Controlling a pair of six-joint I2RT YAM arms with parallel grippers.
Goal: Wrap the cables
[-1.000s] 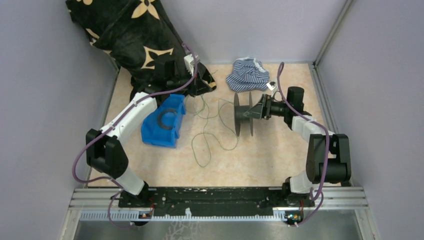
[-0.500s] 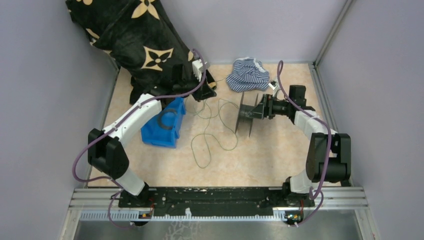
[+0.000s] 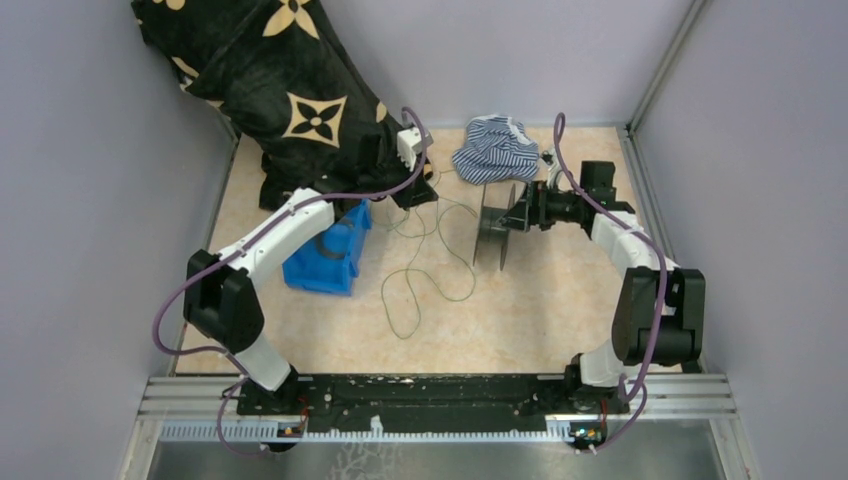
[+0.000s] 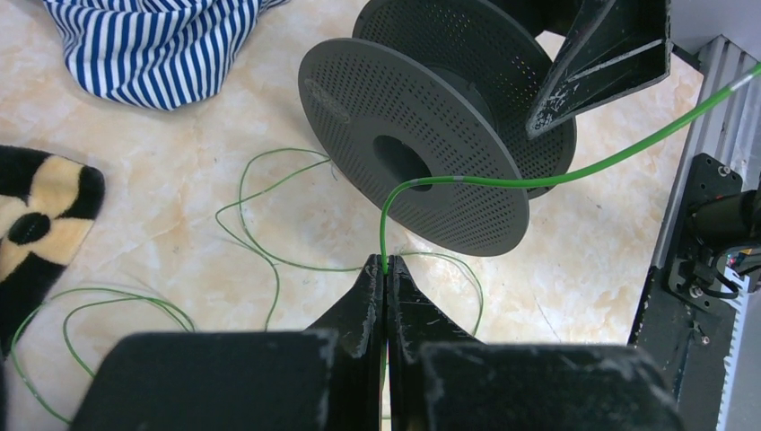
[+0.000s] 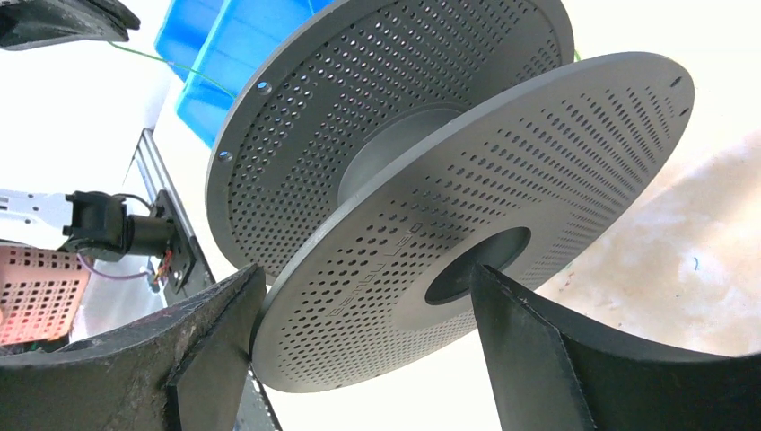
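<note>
At the tabletop [image 3: 560, 300], holds the black spool [image 3: 497, 222] upright, right hand [image 3: 525, 214] clamped on its flange. Pinches one green strand of the cables [image 4: 467, 181] in the left hand [image 4: 386, 267], fingers pressed together, just beside the spool; other loops lying loose on the tabletop.

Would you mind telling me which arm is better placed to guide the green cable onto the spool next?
Left. The left gripper is shut on the cable right beside the spool, so it can likely lead it around the hub. The right gripper is occupied gripping the spool.
</note>
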